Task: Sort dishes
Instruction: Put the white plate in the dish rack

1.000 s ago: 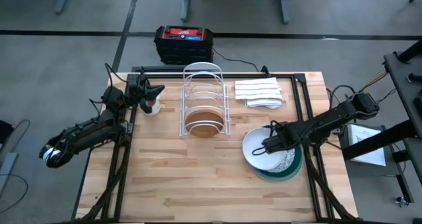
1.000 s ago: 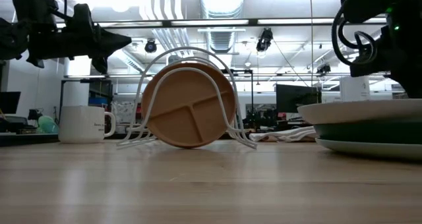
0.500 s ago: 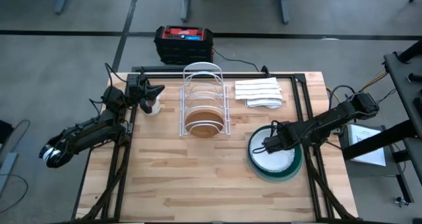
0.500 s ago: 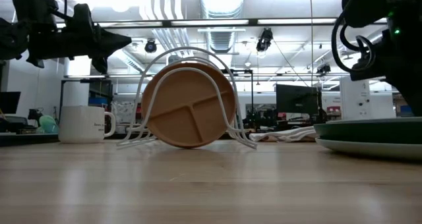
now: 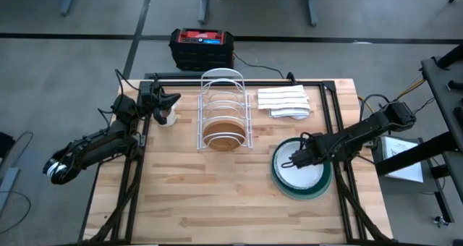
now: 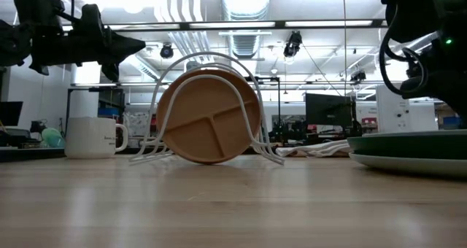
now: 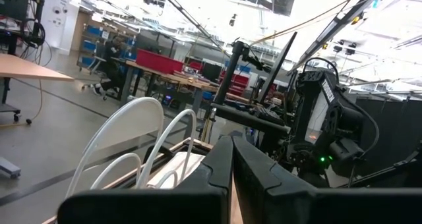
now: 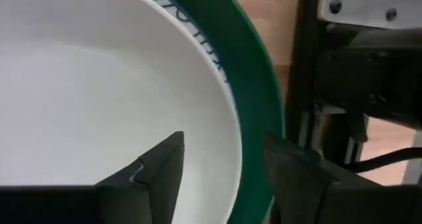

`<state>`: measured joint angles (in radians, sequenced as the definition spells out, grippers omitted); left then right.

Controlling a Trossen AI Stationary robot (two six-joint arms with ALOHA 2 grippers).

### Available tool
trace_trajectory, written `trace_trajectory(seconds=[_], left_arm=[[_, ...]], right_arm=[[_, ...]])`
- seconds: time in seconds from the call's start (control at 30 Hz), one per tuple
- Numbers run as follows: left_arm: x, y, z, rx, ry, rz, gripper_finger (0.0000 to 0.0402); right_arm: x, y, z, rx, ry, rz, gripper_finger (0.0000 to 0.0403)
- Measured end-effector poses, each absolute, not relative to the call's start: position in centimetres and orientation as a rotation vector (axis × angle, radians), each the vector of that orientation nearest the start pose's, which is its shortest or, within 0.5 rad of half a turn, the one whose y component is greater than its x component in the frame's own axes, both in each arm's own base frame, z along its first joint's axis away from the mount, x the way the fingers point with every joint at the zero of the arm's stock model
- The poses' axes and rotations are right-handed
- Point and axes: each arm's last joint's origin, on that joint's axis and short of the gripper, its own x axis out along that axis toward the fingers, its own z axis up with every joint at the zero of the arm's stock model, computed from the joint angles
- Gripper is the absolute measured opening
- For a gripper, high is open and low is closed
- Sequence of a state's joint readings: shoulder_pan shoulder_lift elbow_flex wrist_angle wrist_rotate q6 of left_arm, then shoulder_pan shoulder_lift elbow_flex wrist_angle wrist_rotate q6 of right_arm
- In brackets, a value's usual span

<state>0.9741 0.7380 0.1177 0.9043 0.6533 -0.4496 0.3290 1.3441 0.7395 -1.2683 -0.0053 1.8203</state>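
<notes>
Tabletop: white plate [image 5: 302, 175] (atop green plate [image 5: 323, 189]) beneath wide-spread, empty right pincer [image 5: 291, 161].

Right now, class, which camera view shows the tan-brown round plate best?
The low view: the tan-brown round plate faces the camera, its divided compartments clear, upright in the white wire rack. The high view shows it foreshortened; neither wrist view shows it.
</notes>
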Motion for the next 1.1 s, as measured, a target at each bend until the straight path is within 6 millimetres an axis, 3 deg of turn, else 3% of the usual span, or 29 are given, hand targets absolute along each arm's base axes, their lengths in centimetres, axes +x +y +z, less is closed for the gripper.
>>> trace_trajectory(seconds=[0.27,0.53,0.67,0.93,1.1], left_arm=[[9.7,11.1,21.3,-0.237,-0.264,0.272,0.0],[9.7,11.1,21.3,-0.237,-0.264,0.273,0.0],[9.7,11.1,21.3,-0.236,-0.264,0.273,0.0],[9.7,11.1,21.3,-0.236,-0.264,0.274,0.0],[9.7,11.1,21.3,-0.236,-0.265,0.274,0.0]], right_arm=[[15.7,5.4,15.9,0.986,1.368,-1.341,0.0197],[15.7,5.4,15.7,0.987,1.366,-1.326,0.018],[16.0,5.4,15.6,0.995,1.341,-1.303,0.0142],[16.0,5.4,15.8,0.964,1.337,-1.292,0.0018],[16.3,5.5,16.7,0.943,1.348,-1.273,0.0008]])
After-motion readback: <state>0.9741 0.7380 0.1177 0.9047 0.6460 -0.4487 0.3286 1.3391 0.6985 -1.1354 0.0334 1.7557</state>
